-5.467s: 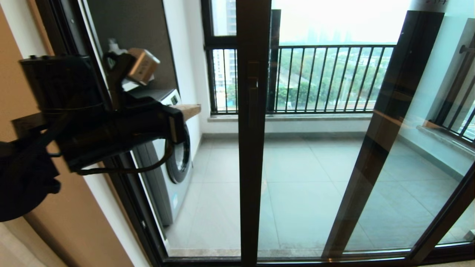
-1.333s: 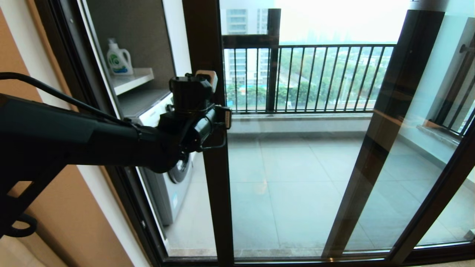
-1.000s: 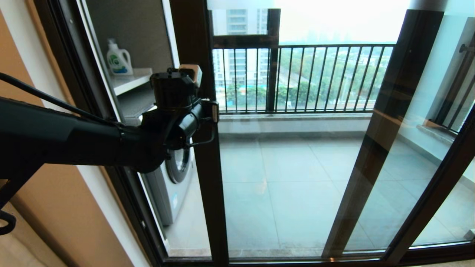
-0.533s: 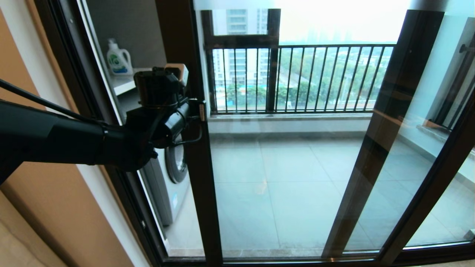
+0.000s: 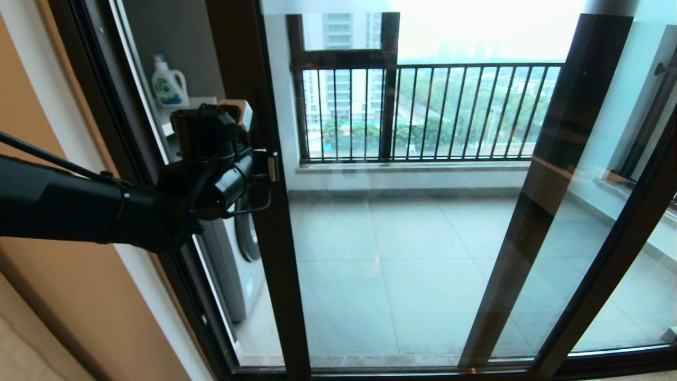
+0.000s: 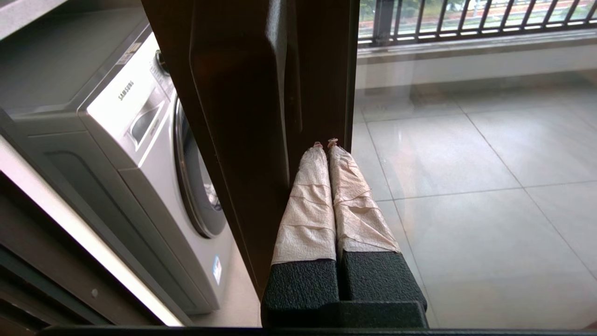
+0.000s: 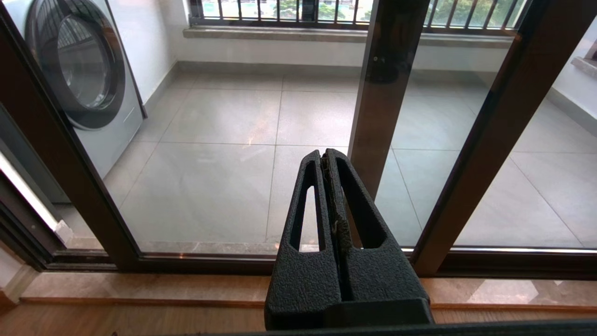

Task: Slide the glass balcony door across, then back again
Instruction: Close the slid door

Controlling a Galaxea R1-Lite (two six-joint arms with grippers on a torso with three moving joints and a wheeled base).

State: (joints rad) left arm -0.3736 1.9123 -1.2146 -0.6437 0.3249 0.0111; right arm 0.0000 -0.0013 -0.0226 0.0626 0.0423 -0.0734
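The glass balcony door (image 5: 402, 222) stands nearly across the opening, its handled upright beside a Samsung washing machine (image 6: 140, 140). The left pincer (image 6: 325, 145), tape-wrapped fingers pressed together, touches that upright by the bar handle (image 6: 280, 79). The right pincer (image 7: 325, 156) hangs closed, apart from the glass

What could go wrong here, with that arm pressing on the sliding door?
Two risks, both guesses. The left gripper is shut, with only its wrapped tips resting against the upright beside the bar handle of the glass balcony door, not clamped round anything, so it might slip off mid-push. Also, the gap to the outer frame near the washing machine is narrow; pushing further could bump the door hard into it. The right gripper hangs idle, shut.
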